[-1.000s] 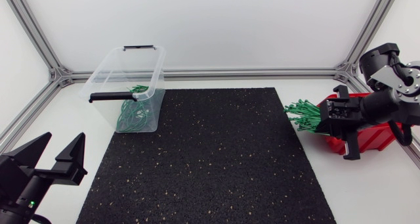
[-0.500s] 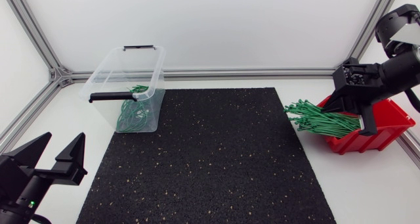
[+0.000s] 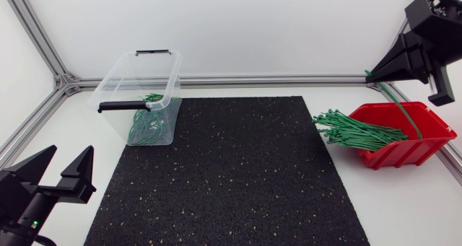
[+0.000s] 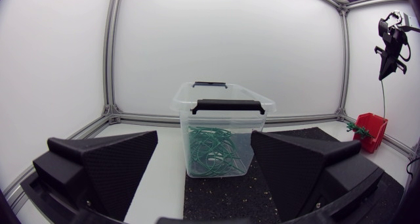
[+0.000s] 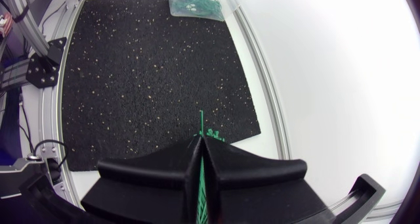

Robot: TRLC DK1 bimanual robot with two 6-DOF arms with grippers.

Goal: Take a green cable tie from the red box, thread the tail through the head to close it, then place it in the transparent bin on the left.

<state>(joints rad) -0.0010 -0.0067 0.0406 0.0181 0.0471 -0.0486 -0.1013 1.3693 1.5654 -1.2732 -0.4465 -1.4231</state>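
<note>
Green plastic cable tie [image 3: 395, 105] clamped in right claw [image 3: 372, 74], hanging above red plastic box [image 3: 404, 151] at right; left claw [image 3: 63, 168] spread apart, near left.

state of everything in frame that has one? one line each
right gripper: shut on held cable tie, raised above the red box
held cable tie: one open strand, not looped, hanging down to the box
left gripper: open, empty
transparent bin: upright, no lid, looped ties inside
red box: holds loose ties sticking out over its rim
</note>
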